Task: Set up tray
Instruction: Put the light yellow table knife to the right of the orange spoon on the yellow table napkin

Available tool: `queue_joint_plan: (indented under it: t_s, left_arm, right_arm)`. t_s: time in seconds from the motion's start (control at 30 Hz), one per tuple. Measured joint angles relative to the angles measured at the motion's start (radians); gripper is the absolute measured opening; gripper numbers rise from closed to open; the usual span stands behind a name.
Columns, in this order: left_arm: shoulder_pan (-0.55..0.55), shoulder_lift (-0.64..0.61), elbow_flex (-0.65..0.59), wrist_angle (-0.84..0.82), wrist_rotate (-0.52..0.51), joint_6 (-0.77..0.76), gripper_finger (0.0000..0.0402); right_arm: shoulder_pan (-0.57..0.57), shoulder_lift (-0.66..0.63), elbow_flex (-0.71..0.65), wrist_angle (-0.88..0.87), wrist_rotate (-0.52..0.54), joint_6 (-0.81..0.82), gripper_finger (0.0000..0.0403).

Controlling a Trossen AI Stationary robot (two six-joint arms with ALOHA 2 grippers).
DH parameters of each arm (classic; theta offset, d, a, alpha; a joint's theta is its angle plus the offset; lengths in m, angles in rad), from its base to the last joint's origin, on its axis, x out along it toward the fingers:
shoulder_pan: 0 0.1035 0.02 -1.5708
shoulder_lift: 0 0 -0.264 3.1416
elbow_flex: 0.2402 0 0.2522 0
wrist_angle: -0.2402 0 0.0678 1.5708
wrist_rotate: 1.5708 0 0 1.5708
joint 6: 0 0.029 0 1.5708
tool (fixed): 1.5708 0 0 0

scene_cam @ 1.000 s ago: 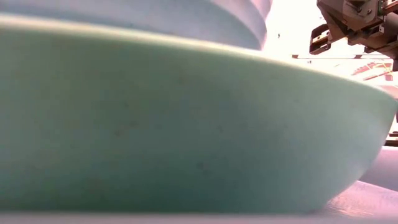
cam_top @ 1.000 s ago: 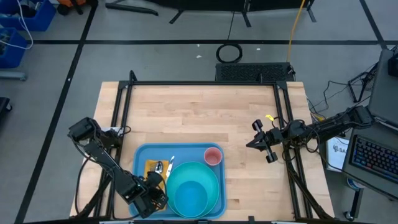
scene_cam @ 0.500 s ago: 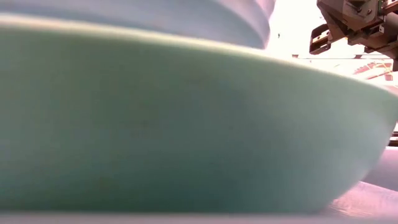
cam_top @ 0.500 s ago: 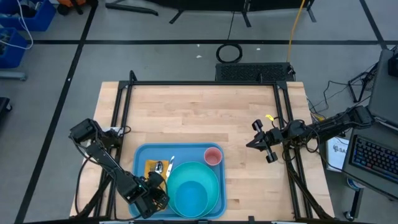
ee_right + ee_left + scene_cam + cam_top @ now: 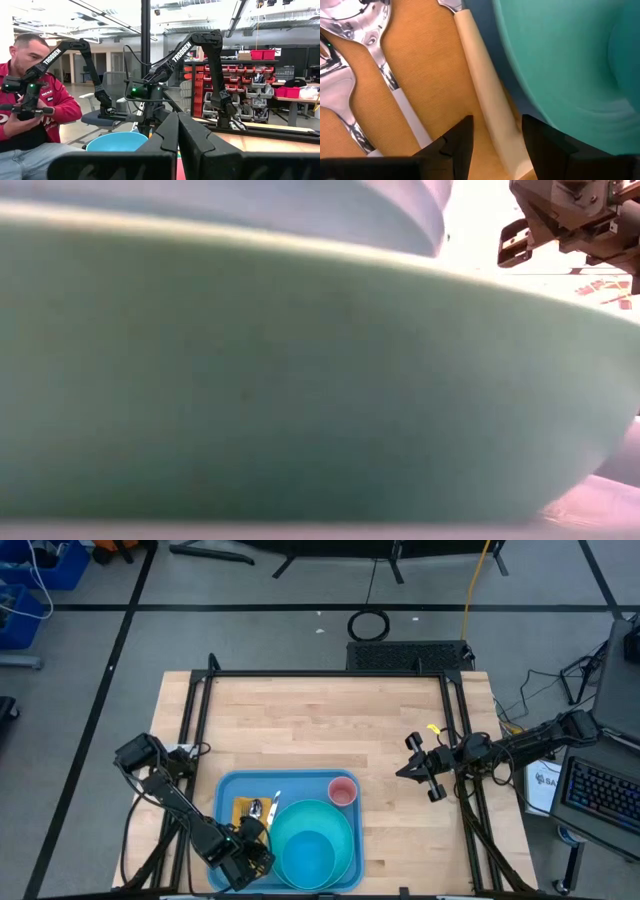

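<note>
Left gripper (image 5: 252, 841) edged nearer — straddling smooth cream handle (image 5: 487, 107).

turquoise bowl (image 5: 308, 852) near tabletop's (image 5: 320, 725) front edge, pink cup (image 5: 342, 791) behind it, orange napkin (image 5: 246, 812) with cutlery (image 5: 262, 808) left of bowl

Setting: robotics lab or workshop.
Floor: grey, marked with black tape lines (image 5: 120, 635).
Work surface: wooden table (image 5: 320, 725) in a black metal frame.
Storage: shelving with red bins (image 5: 262, 54) along the far wall.
Equipment: further robot arms (image 5: 197, 50) on stands; keyboard (image 5: 600, 795) beside the table; cables on the floor.
Ceiling: exposed, with strip lights.
Occupant: seated person (image 5: 30, 115) holding a controller device.
</note>
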Motion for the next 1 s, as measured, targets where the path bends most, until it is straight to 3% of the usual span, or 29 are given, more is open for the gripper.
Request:
queue_joint_plan:
  t_s: [0.47, 0.8, 1.0]
  left_arm:
    - [0.005, 0.000, 0.000, -0.003, 0.007, -0.009, 0.0171]
    - [0.005, 0.001, 0.000, -0.018, 0.007, -0.009, 0.0091]
    - [0.004, 0.000, 0.001, -0.021, 0.003, -0.023, 0.0085]
  right_arm:
    - [0.000, 0.000, 0.000, 0.000, 0.000, 0.000, 0.0000]
    - [0.000, 0.000, 0.000, 0.000, 0.000, 0.000, 0.0000]
    - [0.000, 0.000, -0.001, 0.000, 0.000, 0.000, 0.0000]
